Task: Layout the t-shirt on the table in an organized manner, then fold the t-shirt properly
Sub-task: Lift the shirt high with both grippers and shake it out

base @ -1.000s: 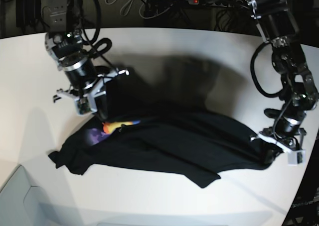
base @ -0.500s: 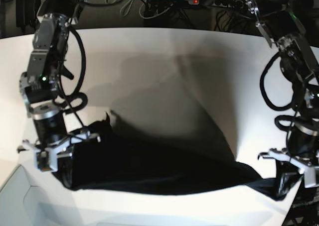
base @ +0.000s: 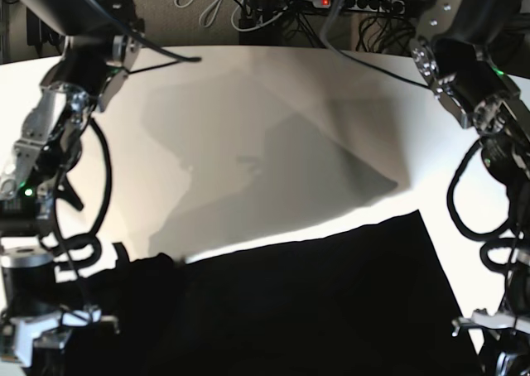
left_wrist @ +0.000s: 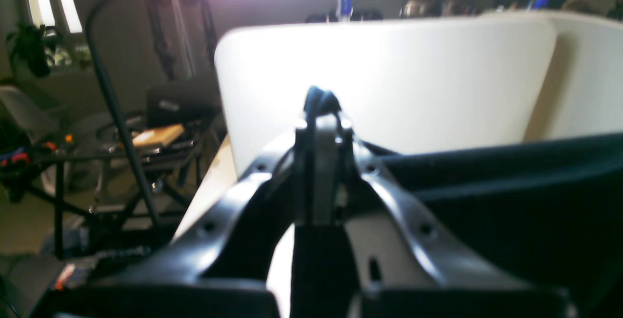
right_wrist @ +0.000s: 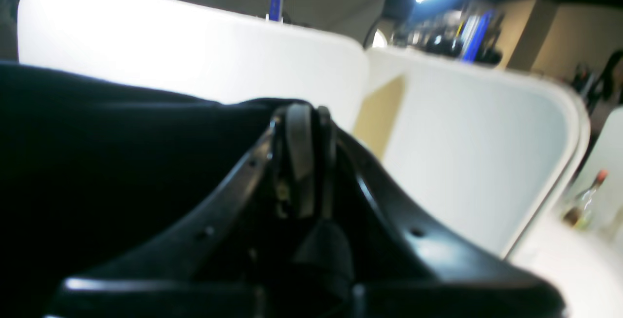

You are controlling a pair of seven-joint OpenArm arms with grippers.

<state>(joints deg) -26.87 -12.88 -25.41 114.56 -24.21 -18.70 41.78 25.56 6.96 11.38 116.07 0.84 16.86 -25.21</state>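
1. The black soft cotton t-shirt (base: pixel 306 301) hangs as a broad dark sheet across the lower half of the base view, stretched between the two arms; its top edge runs from low on the view's left up to a corner on the view's right.
2. No print shows on the fabric in any of the views; only plain black cloth is visible.
3. The large, smooth white table (base: pixel 273 119) with its curved far edge lies behind and under the shirt, crossed by wide grey shadows.
4. The left gripper (left_wrist: pixel 319 113) has its two fingers pressed together, with a small tuft of black cloth poking out at the tips; it pinches the shirt's edge, and the fabric runs off to the right of that view.
5. The right gripper (right_wrist: pixel 304 113) is likewise closed tight on the shirt, with dark cloth spreading away to the left of its wrist view and wrapping over the fingertips.
6. In the base view the left gripper (base: pixel 497 339) sits at the bottom left corner and the right gripper (base: pixel 37 335) at the bottom right, well apart from each other, each at one end of the shirt.
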